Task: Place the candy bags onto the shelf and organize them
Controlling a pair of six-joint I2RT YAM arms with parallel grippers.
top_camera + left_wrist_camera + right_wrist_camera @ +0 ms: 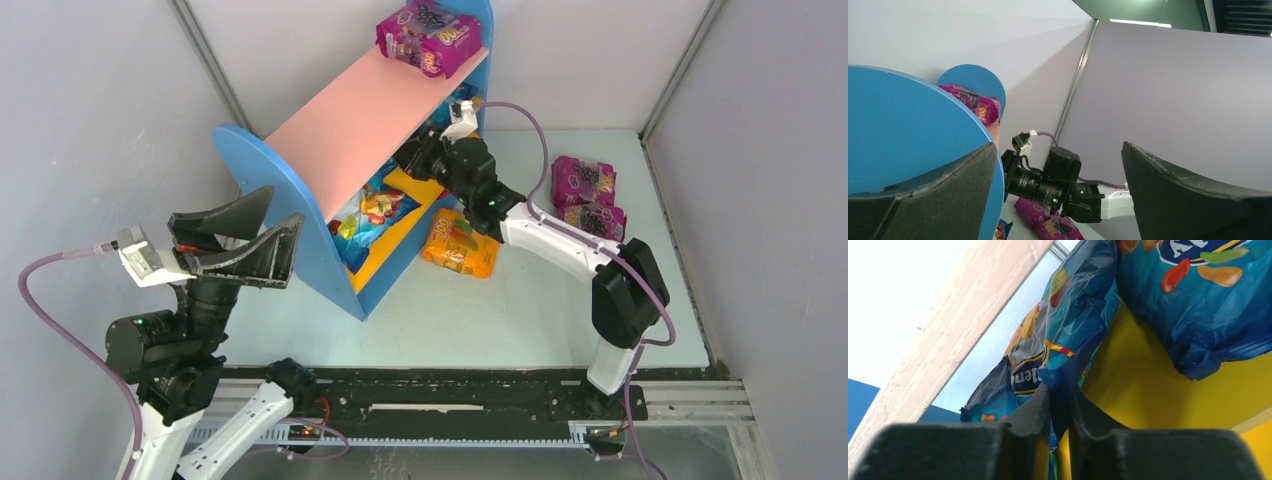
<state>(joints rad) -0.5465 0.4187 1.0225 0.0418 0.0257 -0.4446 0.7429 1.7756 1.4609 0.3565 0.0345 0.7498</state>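
**Right arm.** The fingers (1030, 412) of the right gripper (1060, 395) stand narrow, pinched on the lower edge of a blue candy bag (1058, 330), which rises upright and crumpled from between them. This bag is inside the shelf (290, 210), between the pink top board (370, 110) above and a yellow board (1148, 390) behind and below it. A second blue candy bag (1198, 305), printed with coloured candies, lies just beside it against the same yellow board. In the top view the right arm (560, 235) reaches from the near right across the table (560, 310) into the open front of the shelf, and its fingertips are hidden beneath the top board.

**Left arm.** The left gripper (1058, 145) has its jaws spread wide with nothing between them. It is raised off the table just beside the near blue side panel (898, 130) of the shelf. Whether one finger touches the panel cannot be told.

**Remaining bags.** A purple candy bag (430, 37) with grape pictures and yellow lettering lies flat at the far end of the pink top board. An orange candy bag (462, 245) lies on the table just in front of the shelf, below the right forearm. Two more purple bags (588, 198) lie side by side and touching on the table near the right wall, well apart from the shelf.
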